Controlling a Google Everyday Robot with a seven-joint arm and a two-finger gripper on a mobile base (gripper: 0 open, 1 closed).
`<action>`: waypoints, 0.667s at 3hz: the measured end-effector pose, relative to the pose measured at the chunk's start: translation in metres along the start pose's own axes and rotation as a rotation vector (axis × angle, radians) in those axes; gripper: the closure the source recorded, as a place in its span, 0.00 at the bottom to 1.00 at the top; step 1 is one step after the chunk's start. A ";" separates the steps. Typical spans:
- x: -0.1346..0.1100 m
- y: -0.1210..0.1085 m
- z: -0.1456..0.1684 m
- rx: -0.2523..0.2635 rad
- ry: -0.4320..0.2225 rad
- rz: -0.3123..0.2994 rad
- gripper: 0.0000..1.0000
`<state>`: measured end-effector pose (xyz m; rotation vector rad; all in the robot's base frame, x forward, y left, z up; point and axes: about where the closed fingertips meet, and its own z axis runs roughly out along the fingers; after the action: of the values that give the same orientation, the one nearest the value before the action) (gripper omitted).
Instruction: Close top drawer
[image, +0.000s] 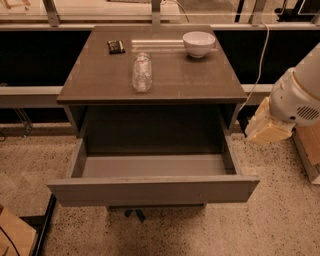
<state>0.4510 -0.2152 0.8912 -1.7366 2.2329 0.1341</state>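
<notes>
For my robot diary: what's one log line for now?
drawer: open | gripper: right of cabinet, off drawer | on top: bottle, bowl

Counter (200, 82): grey-brown flat top, viewed from above. The pincer (266, 128) is seen off its right edge, a little higher than the top. Three items are carried, all left of the pincer and farther back. Nearest to it is a white bowl (198, 43), set upright near the back right corner. Farther left, mid-top, is a clear plastic bottle (142, 74); upright or lying cannot be told. Farthest from the pincer is a small dark flat object (116, 46), back left, which cannot be identified. All three are kept apart.
</notes>
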 end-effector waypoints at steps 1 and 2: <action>-0.002 -0.001 0.001 0.000 0.008 0.000 0.93; -0.003 0.005 0.032 -0.042 0.012 0.010 1.00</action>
<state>0.4531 -0.2027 0.8610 -1.7526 2.2626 0.1747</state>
